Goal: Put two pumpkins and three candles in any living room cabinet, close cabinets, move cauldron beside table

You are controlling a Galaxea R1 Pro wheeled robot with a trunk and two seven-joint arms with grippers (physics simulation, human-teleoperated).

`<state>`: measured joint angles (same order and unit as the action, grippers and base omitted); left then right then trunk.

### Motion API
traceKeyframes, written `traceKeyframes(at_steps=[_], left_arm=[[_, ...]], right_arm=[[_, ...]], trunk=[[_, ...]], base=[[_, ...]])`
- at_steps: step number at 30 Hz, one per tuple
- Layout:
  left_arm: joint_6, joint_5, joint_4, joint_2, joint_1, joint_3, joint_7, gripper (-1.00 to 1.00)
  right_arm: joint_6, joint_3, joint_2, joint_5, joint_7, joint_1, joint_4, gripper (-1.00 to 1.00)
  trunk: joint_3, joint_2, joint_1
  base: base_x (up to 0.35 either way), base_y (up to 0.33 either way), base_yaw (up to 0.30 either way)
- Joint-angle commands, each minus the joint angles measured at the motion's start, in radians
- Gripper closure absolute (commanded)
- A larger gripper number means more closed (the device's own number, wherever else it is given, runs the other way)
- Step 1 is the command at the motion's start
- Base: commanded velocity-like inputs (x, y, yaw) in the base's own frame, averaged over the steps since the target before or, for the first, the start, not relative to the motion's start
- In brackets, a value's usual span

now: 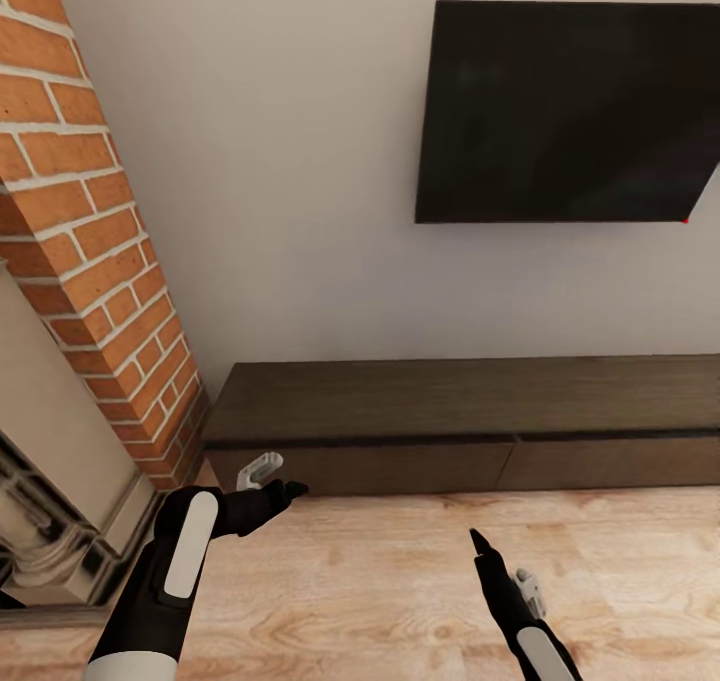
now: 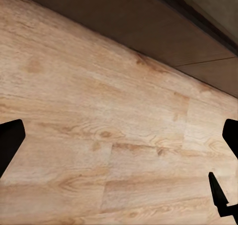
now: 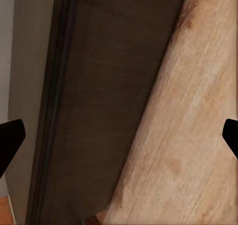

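Two empty grippers face a shut cabinet

Both drawer fronts of the cabinet (image 1: 470, 431) sit flush and closed just ahead of the left gripper (image 1: 272, 481) and beyond the right gripper (image 1: 478, 546). Each gripper's fingers stand spread, holding nothing. Likely stiff and heavy, the handleless fronts offer little purchase; the dark groove above them looks like the only edge to hook.

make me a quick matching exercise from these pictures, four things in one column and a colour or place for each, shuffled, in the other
Things:
1. cabinet
2. screen
3. brick column
4. floor

Descriptions:
A. pale wood planks
B. red-orange, at the head view's left
C. black, mounted on the wall
D. dark brown, long and low against the wall

Pairs: 1-D, 2-C, 3-B, 4-A
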<state>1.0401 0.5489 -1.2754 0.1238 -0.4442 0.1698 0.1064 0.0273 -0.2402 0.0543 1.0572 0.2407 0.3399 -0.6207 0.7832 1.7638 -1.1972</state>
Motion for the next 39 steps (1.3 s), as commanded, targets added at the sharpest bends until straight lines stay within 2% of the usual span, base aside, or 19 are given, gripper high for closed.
traceKeyframes(at_steps=[1, 8, 13, 21, 24, 28, 29, 31, 33, 39], left_arm=[[0.005, 0.011, -0.001, 0.001, -0.001, 0.001, 0.010, -1.00], [0.005, 0.011, -0.001, 0.001, -0.001, 0.001, 0.010, -1.00], [0.005, 0.011, -0.001, 0.001, -0.001, 0.001, 0.010, -1.00], [0.005, 0.012, -0.001, 0.001, -0.001, -0.002, 0.010, -1.00], [0.005, 0.011, -0.001, 0.001, -0.001, -0.022, 0.010, -1.00], [0.007, 0.011, -0.024, -0.002, -0.001, -0.026, 0.010, -1.00], [0.007, 0.011, -0.044, -0.007, -0.001, -0.025, 0.011, -1.00], [0.007, 0.014, -0.089, -0.041, 0.000, -0.029, 0.011, -1.00], [0.007, 0.025, -0.106, -0.064, -0.001, -0.033, 0.012, -1.00], [0.007, 0.077, -0.120, -0.089, -0.001, -0.033, 0.012, -1.00]], right_arm=[[0.002, -0.003, 0.001, 0.011, 0.006, 0.001, 0.001, -1.00], [0.004, 0.000, 0.002, 0.019, 0.024, 0.001, 0.002, -1.00], [0.004, 0.000, -0.005, 0.010, 0.044, 0.009, 0.012, -1.00], [0.006, 0.003, -0.010, 0.005, 0.044, 0.144, 0.122, -1.00], [0.008, 0.006, -0.011, 0.003, 0.044, 0.179, 0.163, -1.00], [0.013, 0.008, -0.014, 0.003, 0.045, 0.200, 0.177, -1.00], [0.013, 0.008, -0.014, 0.003, 0.045, 0.202, 0.178, -1.00], [0.013, 0.009, -0.012, 0.002, 0.045, 0.204, 0.180, -1.00], [0.014, 0.010, -0.012, -0.001, 0.046, 0.204, 0.180, -1.00], [0.014, 0.010, -0.014, -0.005, 0.060, 0.204, 0.178, -1.00]], trunk=[[0.001, 0.000, 0.000], [0.001, 0.000, 0.000], [0.001, 0.000, 0.000], [0.001, 0.000, 0.000], [0.001, 0.000, 0.000], [0.001, 0.000, 0.000], [0.001, 0.000, 0.000], [0.001, 0.000, 0.000], [0.007, 0.014, -0.008], [0.010, 0.021, -0.011]], base=[[0.024, 0.016, -0.008], [0.053, 0.047, -0.001], [0.002, 0.002, 0.000], [0.010, 0.000, 0.000], [0.006, 0.000, 0.000], [0.001, 0.000, 0.000], [0.000, 0.000, 0.000], [0.000, 0.000, 0.000], [0.000, 0.000, 0.000], [0.000, 0.000, 0.000]])
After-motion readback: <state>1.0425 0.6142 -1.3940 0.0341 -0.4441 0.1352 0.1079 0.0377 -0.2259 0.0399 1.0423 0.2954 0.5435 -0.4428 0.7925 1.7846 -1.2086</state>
